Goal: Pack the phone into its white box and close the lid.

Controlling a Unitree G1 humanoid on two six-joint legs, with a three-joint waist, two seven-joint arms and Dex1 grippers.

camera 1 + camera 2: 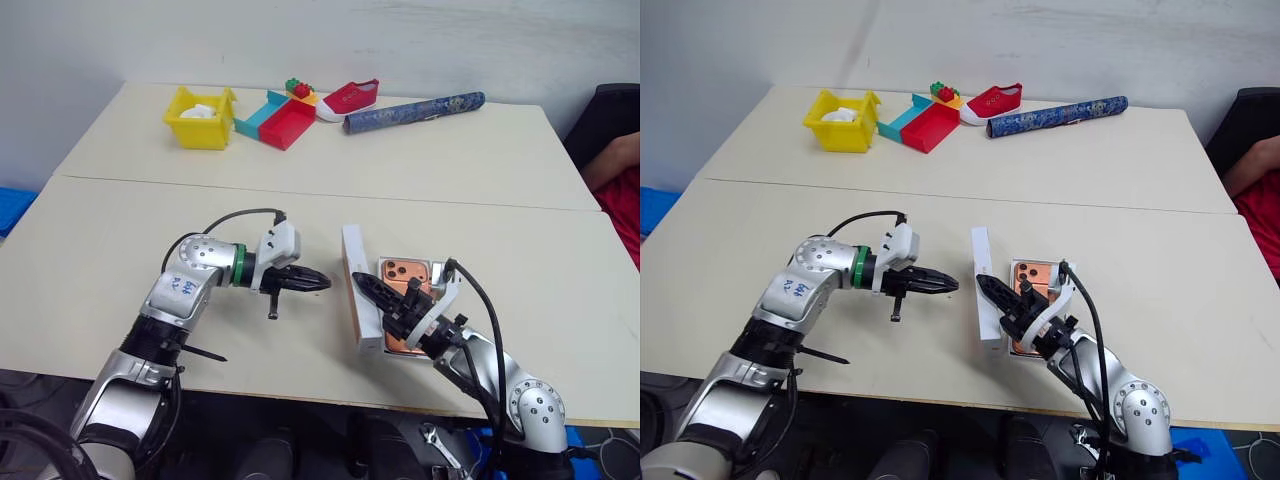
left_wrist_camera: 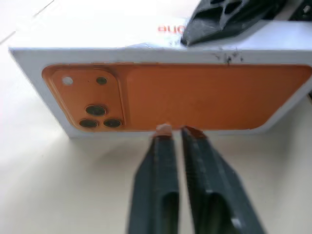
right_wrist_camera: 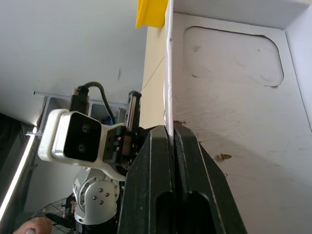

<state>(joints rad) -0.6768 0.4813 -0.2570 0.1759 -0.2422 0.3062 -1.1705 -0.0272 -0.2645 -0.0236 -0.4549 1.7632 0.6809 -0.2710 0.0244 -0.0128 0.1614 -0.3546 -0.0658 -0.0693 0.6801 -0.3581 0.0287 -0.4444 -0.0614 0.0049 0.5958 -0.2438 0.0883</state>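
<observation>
The left wrist view shows the lid (image 2: pixel 161 92) with a printed orange phone picture and cut-off red lettering; the right gripper (image 3: pixel 171 134) has its fingers pinching the lid's wall, and the left gripper (image 2: pixel 173 134) has its fingers clenched, empty.

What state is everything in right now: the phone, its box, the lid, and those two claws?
phone: lying in the box, camera side up.
box: open, flat on the table.
lid: off the box, stood up on edge beside it.
right gripper: shut on the lid's rim.
left gripper: shut, holding nothing.
</observation>
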